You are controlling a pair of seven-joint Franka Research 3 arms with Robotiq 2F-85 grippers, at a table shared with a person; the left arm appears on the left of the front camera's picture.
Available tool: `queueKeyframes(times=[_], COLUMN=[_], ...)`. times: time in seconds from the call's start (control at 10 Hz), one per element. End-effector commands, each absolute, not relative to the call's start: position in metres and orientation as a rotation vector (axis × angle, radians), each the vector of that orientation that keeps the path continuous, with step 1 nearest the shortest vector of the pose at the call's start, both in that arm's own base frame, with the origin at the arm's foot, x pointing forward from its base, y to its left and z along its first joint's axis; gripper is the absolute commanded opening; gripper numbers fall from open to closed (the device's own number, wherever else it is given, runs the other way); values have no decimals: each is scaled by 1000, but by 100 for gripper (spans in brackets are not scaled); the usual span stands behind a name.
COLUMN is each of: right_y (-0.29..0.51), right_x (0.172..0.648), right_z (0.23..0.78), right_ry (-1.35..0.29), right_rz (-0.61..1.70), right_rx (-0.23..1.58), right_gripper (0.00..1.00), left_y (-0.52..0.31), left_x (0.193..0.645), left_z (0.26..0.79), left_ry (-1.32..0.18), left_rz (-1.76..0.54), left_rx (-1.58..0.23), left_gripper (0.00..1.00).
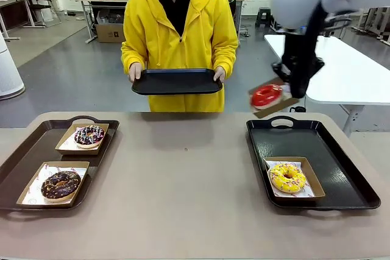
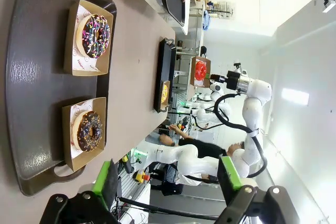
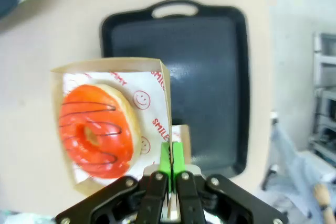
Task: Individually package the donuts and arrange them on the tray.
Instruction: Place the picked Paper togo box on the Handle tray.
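My right gripper [image 1: 289, 91] hangs in the air over the far end of the right black tray [image 1: 341, 181], shut on the rim of a cardboard box [image 3: 107, 66] that holds the glossy red donut [image 1: 266, 96] [image 3: 97, 129]. Its green pads [image 3: 171, 157] pinch the box wall. The yellow sprinkled donut [image 1: 287, 177] lies boxed on that tray. On the left tray [image 1: 24, 150] sit the dark sprinkled donut [image 1: 89, 136] [image 2: 94, 36] and the chocolate donut [image 1: 60, 184] [image 2: 87, 130], each in a box. My left gripper [image 2: 168, 182] is open off to the side of the left tray.
A person in a yellow hoodie stands at the far edge and holds a black tray [image 1: 177, 81] in both hands. Bare table [image 1: 183, 175] lies between the two trays. A white table [image 1: 353, 71] stands at the back right.
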State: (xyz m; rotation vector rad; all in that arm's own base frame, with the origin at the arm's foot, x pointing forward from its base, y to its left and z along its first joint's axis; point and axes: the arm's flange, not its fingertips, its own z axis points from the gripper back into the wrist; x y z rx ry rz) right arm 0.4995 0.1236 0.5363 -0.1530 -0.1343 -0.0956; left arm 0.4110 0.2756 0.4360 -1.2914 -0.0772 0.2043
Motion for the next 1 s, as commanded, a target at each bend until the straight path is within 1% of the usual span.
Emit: queueKeyframes(times=[0.0,0.3,0.7,0.9], right_y=[86,60,60,64], right_x=[509,524,543,540], right_z=[509,473,436,437], right_ry=[-169,-170,-146,-139], right_rz=[-128,-63,-16,-37], right_rx=[-109,-76,23,-27], right_gripper=[2,2,2,2], left_y=[274,274,274,274], left_x=[407,407,407,407], left_z=[438,438,438,438], left_ry=[-82,-82,-82,-82], left_rz=[200,200,200,200], left_rx=[-1295,-1295,-1295,-1295], left_gripper=[100,100,100,100])
